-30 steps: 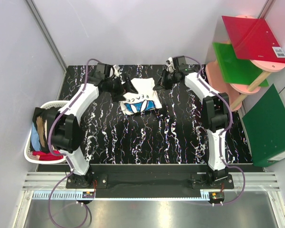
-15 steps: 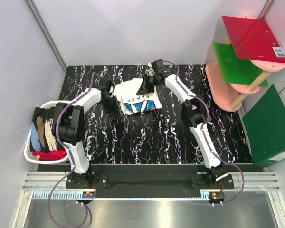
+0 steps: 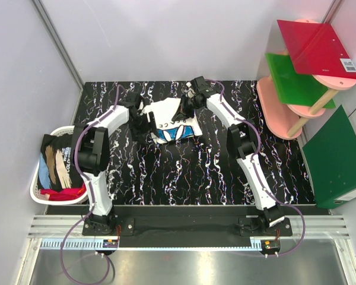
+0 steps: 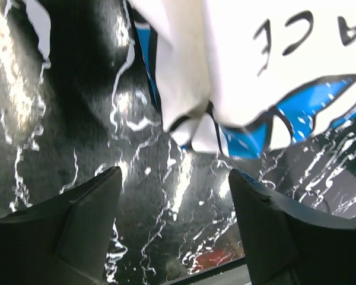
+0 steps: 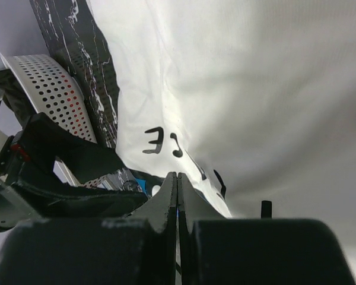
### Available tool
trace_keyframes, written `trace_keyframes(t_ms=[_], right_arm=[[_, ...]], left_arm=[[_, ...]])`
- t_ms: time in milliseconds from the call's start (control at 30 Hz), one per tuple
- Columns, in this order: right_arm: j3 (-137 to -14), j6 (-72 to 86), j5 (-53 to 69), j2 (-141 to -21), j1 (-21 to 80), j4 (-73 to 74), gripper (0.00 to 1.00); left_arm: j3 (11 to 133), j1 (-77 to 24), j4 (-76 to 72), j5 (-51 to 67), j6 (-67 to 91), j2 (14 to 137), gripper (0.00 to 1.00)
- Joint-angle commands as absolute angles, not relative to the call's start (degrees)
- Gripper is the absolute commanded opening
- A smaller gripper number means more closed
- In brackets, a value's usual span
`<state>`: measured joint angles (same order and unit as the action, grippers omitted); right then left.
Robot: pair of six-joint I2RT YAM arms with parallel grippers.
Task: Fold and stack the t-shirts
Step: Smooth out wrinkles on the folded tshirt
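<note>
White tee (image 4: 273,71) hem apparently beyond left tool (image 4: 175,196)

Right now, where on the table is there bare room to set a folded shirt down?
The widest bare patch is the near half of the table, between the two arms and short of the white t-shirt. A narrower strip lies between the right arm and the table's right edge. The far centre is crowded: the left gripper and right gripper work at the shirt.

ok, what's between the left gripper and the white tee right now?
Only bare black marbled tabletop. In the left wrist view the open left gripper sits short of the white tee, with nothing else in the gap.
</note>
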<state>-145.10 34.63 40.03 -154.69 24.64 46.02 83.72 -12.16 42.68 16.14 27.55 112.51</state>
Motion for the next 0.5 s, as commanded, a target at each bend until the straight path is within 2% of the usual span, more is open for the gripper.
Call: trace_keyframes(t_ms=[0,67,100,200,467], right_arm=[[-146.78,35.33,40.96,-154.77,24.7,45.97,0.0],[-146.6,35.33,40.96,-154.95,24.61,46.05,0.0],[-146.6,35.42,40.96,-154.95,24.7,45.97,0.0],[-146.25,35.42,40.87,-154.78,24.61,46.05,0.0],[-146.25,35.68,40.52,-155.3,24.7,45.97,0.0]], left_arm=[[87.53,-12.66,40.61,17.22,26.72,115.3,0.6],[89.2,-12.74,40.52,17.49,26.8,116.1,0.44],[89.73,-12.83,40.52,17.75,26.81,116.63,0.29],[91.93,-13.01,40.52,17.84,26.81,116.98,0.23],[93.51,-13.36,40.52,18.81,26.19,120.31,0.25]])
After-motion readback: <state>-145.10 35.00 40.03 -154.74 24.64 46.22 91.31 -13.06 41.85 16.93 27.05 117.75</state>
